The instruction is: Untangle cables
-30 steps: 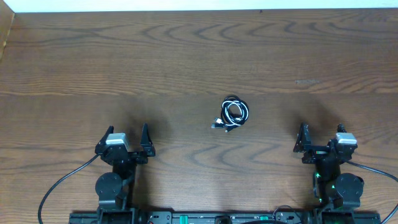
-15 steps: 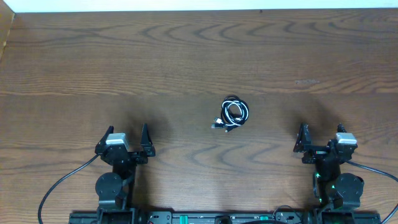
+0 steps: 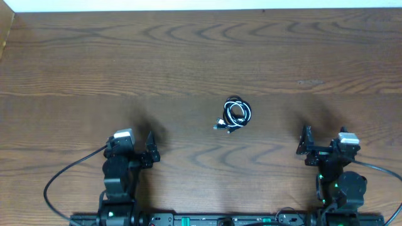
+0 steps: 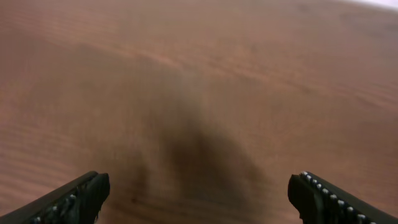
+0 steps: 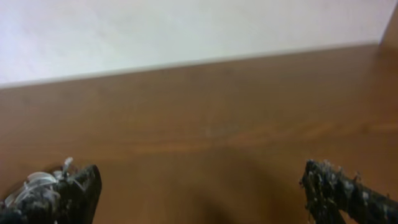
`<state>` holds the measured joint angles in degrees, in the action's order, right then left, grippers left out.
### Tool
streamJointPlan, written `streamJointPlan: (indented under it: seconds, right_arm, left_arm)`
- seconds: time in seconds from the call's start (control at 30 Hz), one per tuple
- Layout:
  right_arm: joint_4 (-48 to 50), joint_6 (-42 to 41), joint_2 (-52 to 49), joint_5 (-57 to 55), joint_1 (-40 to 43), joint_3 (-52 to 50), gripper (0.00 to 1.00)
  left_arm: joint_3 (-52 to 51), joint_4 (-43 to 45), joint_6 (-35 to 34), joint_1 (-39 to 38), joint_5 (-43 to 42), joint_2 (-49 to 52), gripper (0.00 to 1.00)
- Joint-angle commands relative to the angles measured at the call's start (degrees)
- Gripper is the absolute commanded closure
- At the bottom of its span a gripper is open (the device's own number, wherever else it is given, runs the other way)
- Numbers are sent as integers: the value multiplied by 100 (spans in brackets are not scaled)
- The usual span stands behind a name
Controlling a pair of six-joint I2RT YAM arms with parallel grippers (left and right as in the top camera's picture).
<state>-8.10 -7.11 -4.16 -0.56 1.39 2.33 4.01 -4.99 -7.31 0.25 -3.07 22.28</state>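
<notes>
The cables [image 3: 235, 115] lie in one small tangle of black and white loops near the middle of the wooden table [image 3: 188, 63], with a plug end sticking out at the lower left. My left gripper [image 3: 133, 150] stands open well to the lower left of the tangle. In its blurred wrist view the left gripper [image 4: 199, 186] has only bare wood between its fingers. My right gripper [image 3: 324, 145] is open to the lower right of the tangle. In the right wrist view the right gripper [image 5: 200, 177] holds nothing.
Thick black arm cables [image 3: 63, 182] trail from both wrists out to the sides. A pale wall [image 5: 186, 31] runs behind the far table edge. A wooden side edge [image 3: 6, 31] shows at the far left corner.
The left arm has swung, its wrist turning a little to the right and nearer the front edge. The right arm and the cable tangle stay where they were.
</notes>
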Motion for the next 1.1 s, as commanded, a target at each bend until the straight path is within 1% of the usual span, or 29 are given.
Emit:
streamJointPlan:
  seconds: [0.0, 0.03, 0.1, 0.13, 0.23, 0.4, 0.43, 0.5, 0.57, 0.6, 0.63, 0.7, 0.77, 0.87, 0.9, 1.0, 1.07]
  right_arm:
    - [-391, 33, -588, -212, 44, 627, 1]
    - [-437, 33, -699, -212, 44, 706, 1]
    - [-619, 33, -1235, -208, 44, 1043, 1]
    - [-785, 33, -1665, -208, 44, 1294, 1]
    - [-1150, 33, -2474, -205, 44, 1773, 1]
    - [-1794, 37, -3735, -208, 44, 2555, 1]
    - [-2116, 192, -4197, -214, 44, 2865, 1]
    - [-2579, 424, -4804, -236, 44, 3287, 1]
    - [-2804, 424, -5152, -229, 44, 3547, 1]
    - [-2876, 396, -5344, -127, 44, 3696, 1]
    - [-2865, 396, -5521, 363, 44, 3838, 1]
    - [-2833, 396, -5595, 874, 44, 3866, 1]
    - [-2653, 398, -5633, 1311, 44, 3866, 1]
    - [-2551, 398, -5619, 1637, 44, 3866, 1]
    - [-2546, 398, -5619, 1775, 44, 3866, 1]
    - [-2533, 393, -5619, 1812, 44, 3866, 1]
    - [-2535, 365, -5619, 1810, 44, 3866, 1]
  left_arm:
    - [953, -87, -164, -24, -83, 916, 3]
    - [1141, -186, -162, -24, -83, 1110, 3]
    - [1779, -636, -162, -24, -155, 1707, 3]
    - [2203, -970, -162, -24, -293, 2096, 3]
    - [2944, -1722, -168, -24, -682, 2721, 3]
    - [3834, -3099, -334, -24, -1032, 3370, 3]
    - [4155, -3853, -334, -22, -1023, 3517, 3]
    - [4380, -4575, -330, -22, -992, 3521, 3]
    - [4419, -4787, -332, -22, -999, 3473, 3]
    - [4419, -4793, -332, -22, -1001, 3442, 3]
    - [4419, -4774, -334, -22, -1045, 3429, 3]
    - [4417, -4612, -337, -22, -1091, 3429, 3]
    - [4417, -4033, -358, -22, -1263, 3432, 3]
    - [4419, -2848, -597, -26, -1832, 3519, 3]
    - [4422, -2409, -835, -83, -1897, 3635, 3]
    - [4503, -1998, -931, -341, -1864, 4000, 4]
    - [4695, -2004, -931, -584, -1742, 4343, 4]
